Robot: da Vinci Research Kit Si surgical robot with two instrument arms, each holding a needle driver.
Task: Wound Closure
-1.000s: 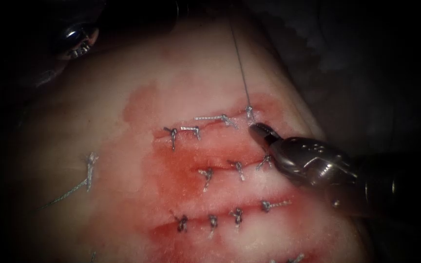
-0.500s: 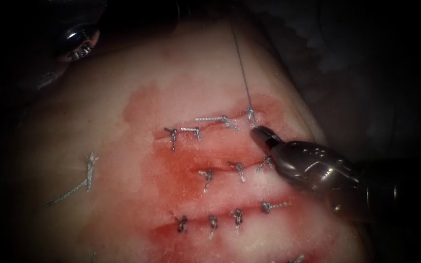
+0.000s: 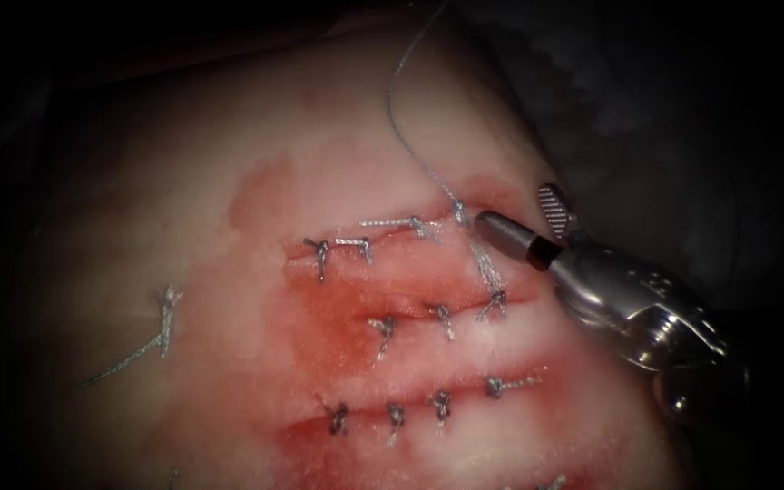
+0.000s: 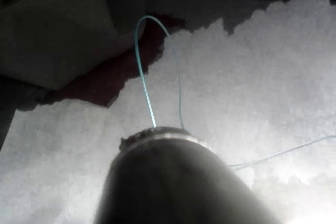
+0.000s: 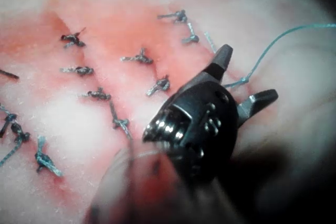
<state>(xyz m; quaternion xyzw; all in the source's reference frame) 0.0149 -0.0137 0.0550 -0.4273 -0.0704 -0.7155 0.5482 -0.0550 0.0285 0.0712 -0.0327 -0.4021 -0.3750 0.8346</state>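
Starting at the left, a cut end of thread (image 3: 167, 313) lies grey and braided on the pale, moist tissue (image 3: 183, 181), well away from the main work. Moving in, red fluid (image 3: 328, 318) stains the soft flesh around three rows of knots: the top row (image 3: 365, 243), the middle row (image 3: 444, 316) and the lower row (image 3: 396, 415). Each knot is small and tight with short, stubby tails, so I judge most of the closing done here.

At the right end of the top row sits one more knot (image 3: 458, 213). The long thread (image 3: 401, 127) runs up from it in a slack, thin curve, uncut, and a frayed strand (image 3: 485, 268) trails down from it. That trimming looks like what is left.

Just to the right of that knot, my right hand (image 3: 526, 218) is spread apart, polished metal with a ribbed inner face, gripping nothing.

Beside my left arm's shaft (image 4: 173, 182), smooth and rounded, thread arches up in a loop; what that hand holds I cannot tell
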